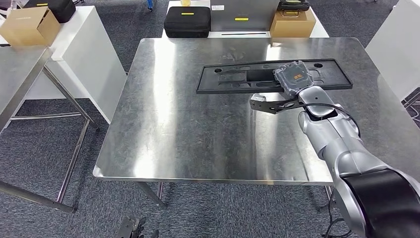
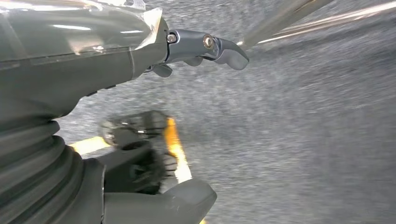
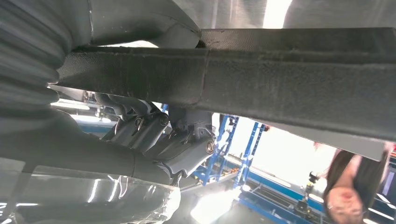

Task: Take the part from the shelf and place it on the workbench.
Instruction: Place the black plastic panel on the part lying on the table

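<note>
The long black part [image 1: 233, 78] is held up above the far right portion of the steel workbench [image 1: 173, 129], its long side running left to right. The right hand [image 1: 293, 78] is at the part's right half, reaching in from the near right on its silver arm [image 1: 341, 148]. In the right wrist view the part [image 3: 261, 79] runs as a thick dark bar across the picture, with the right hand's fingers [image 3: 187, 144] curled under one side of it and the thumb on the other side, so the hand appears to be clamped on the part, though the contact points are partly hidden.

The left hand [image 2: 140, 60] hangs over grey carpet [image 2: 303, 154]; its fingers are spread open, with nothing visible between them.

Beyond the workbench's far edge stand a black case [image 1: 187, 22] and a cardboard box [image 1: 292, 23]. Another cardboard box [image 1: 28, 26] sits at the far left. A person [image 3: 350, 186] appears blurred in the right wrist view.
</note>
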Robot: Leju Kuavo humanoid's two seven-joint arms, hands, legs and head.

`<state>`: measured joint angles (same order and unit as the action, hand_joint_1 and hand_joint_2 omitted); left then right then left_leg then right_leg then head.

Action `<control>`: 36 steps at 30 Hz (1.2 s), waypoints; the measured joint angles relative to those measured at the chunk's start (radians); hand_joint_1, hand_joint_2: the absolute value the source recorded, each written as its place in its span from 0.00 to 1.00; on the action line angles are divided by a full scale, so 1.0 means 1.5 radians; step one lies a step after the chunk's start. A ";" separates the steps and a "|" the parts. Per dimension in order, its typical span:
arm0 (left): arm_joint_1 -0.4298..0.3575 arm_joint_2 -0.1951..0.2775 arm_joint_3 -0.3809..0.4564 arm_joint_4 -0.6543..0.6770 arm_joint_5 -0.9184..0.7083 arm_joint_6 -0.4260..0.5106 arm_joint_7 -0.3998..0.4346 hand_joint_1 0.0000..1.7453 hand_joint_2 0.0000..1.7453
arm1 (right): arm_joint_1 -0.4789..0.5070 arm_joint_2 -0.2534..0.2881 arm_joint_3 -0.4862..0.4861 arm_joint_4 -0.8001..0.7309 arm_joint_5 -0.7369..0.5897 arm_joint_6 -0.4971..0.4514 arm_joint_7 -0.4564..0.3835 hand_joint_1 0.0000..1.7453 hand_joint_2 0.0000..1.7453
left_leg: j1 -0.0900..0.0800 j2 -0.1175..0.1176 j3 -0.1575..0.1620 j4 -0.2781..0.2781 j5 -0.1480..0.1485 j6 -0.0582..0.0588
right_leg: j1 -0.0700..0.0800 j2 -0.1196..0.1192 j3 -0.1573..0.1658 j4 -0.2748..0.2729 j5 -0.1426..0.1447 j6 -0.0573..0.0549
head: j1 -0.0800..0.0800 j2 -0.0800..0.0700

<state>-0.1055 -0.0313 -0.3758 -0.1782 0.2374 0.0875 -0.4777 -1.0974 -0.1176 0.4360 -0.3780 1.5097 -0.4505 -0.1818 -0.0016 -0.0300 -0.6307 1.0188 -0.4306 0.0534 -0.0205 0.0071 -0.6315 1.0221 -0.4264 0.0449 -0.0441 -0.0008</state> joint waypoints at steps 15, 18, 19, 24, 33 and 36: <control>0.002 0.009 -0.021 0.000 -0.019 -0.010 0.072 0.00 0.00 | -0.007 0.004 0.004 0.000 -0.002 0.007 -0.010 0.00 0.00 | -0.005 0.002 0.000 0.000 0.000 -0.013 | 0.001 0.000 0.002 0.000 0.000 -0.002 | 0.000 0.000; 0.002 0.010 -0.021 0.000 -0.019 -0.010 0.074 0.00 0.00 | -0.009 0.004 0.004 0.000 -0.003 0.010 -0.010 0.00 0.00 | -0.006 0.002 0.000 0.000 0.000 -0.013 | 0.000 0.000 0.002 -0.001 0.000 -0.002 | 0.000 0.000; 0.002 0.011 -0.021 0.000 -0.019 -0.010 0.074 0.00 0.00 | -0.010 0.004 0.005 0.000 -0.003 0.011 -0.009 0.00 0.00 | -0.006 0.002 0.000 0.000 0.000 -0.013 | 0.000 0.000 0.002 -0.001 0.000 -0.002 | 0.000 0.000; 0.002 0.014 -0.021 0.000 -0.019 -0.010 0.074 0.00 0.00 | -0.013 0.003 0.005 0.000 -0.004 0.011 -0.003 0.00 0.00 | -0.007 0.002 0.000 0.000 0.000 -0.013 | 0.000 0.000 0.002 -0.001 0.000 -0.002 | 0.000 0.000; 0.003 0.015 -0.021 0.000 -0.015 -0.010 0.080 0.00 0.00 | -0.032 -0.015 0.005 0.000 0.015 0.014 0.041 0.00 0.00 | -0.008 0.002 0.000 0.000 0.000 -0.013 | -0.001 0.000 0.002 -0.001 0.000 -0.002 | 0.000 0.000; 0.005 0.015 -0.021 0.000 -0.013 -0.009 0.081 0.00 0.00 | -0.042 -0.029 0.005 0.000 0.017 0.014 0.050 0.00 0.00 | -0.008 0.002 0.000 0.000 0.000 -0.012 | -0.001 0.000 0.002 -0.001 0.000 -0.002 | 0.000 0.000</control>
<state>-0.0979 -0.0088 -0.4074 -0.1781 0.2184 0.0743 -0.3555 -1.1610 -0.1606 0.4437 -0.3780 1.5353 -0.4293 -0.1075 -0.0141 -0.0277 -0.6312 1.0190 -0.4307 0.0348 -0.0225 0.0068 -0.6280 1.0202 -0.4263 0.0418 -0.0436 -0.0008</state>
